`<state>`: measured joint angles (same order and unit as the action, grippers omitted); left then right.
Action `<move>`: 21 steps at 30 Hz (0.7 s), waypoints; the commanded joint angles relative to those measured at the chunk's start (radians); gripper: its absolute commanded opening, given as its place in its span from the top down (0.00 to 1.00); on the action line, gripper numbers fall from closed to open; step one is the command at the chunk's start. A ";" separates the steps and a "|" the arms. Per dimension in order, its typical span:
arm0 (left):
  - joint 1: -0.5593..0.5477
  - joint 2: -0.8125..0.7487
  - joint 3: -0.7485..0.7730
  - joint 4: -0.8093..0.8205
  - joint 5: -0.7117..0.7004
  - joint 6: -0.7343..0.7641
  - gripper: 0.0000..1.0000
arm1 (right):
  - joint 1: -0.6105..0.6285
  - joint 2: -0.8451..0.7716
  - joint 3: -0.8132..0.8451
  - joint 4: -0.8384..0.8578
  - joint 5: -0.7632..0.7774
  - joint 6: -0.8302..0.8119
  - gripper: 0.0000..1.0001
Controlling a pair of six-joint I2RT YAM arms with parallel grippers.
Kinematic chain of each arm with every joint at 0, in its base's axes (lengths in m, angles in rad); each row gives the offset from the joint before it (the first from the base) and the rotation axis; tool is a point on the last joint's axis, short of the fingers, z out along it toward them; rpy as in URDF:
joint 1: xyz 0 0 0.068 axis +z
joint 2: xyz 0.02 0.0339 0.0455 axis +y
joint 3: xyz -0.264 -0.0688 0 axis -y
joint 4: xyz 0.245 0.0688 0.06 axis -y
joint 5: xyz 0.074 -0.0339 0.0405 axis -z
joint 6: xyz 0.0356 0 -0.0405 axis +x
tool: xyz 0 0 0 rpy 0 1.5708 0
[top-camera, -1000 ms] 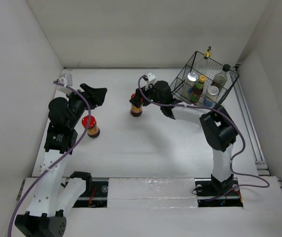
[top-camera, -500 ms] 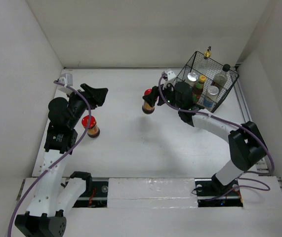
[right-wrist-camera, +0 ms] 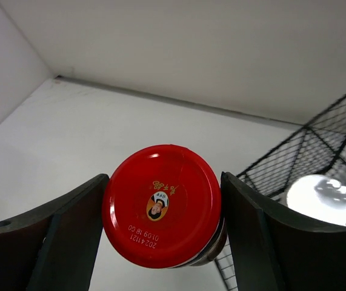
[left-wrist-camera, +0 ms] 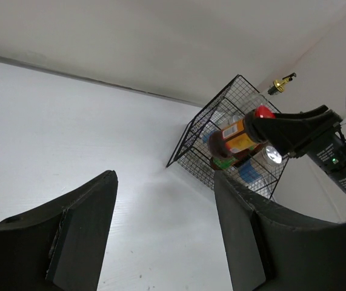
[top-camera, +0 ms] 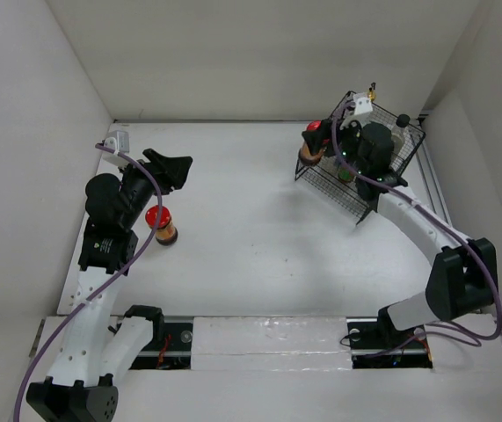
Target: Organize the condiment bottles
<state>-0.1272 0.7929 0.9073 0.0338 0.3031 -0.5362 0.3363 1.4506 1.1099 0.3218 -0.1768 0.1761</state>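
So my right gripper (top-camera: 317, 139) was clamped on a red-capped jar (right-wrist-camera: 160, 206), one finger (right-wrist-camera: 60, 242) pressed on each side just under the cap. I had it lifted off the table (top-camera: 251, 237), right at the left edge of the wire basket (top-camera: 356, 198). Honestly couldn't tell whether it was over the rim or just outside it. From my left wrist cam the jar looked tipped against the mesh, but that view is slanted, so no promises.

Inside the basket I could make out a silver-lidded jar (right-wrist-camera: 317, 193) close to the one I was holding, and the gold-topped bottle (top-camera: 371, 90) poking up at the far corner. Some of the rest was hidden behind my arm.

My left gripper (top-camera: 178, 167) was spread wide with nothing in it, hanging over the left side of the table and pointing toward the basket. The other red-capped jar (top-camera: 161, 225) stood upright on the table just beside my left arm, well apart from the basket.
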 commanded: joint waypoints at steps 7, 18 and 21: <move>0.005 -0.020 -0.008 0.055 0.013 -0.005 0.40 | -0.146 0.036 0.107 0.224 -0.064 -0.015 0.49; 0.005 -0.001 -0.008 0.055 0.013 -0.005 0.40 | -0.168 0.099 0.056 0.305 -0.075 -0.015 0.49; 0.005 -0.001 -0.008 0.055 0.013 -0.005 0.40 | -0.168 0.119 0.022 0.341 -0.075 -0.015 0.49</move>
<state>-0.1272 0.7963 0.9073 0.0341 0.3035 -0.5362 0.1761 1.5879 1.1221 0.4080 -0.2428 0.1658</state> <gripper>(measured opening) 0.602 0.757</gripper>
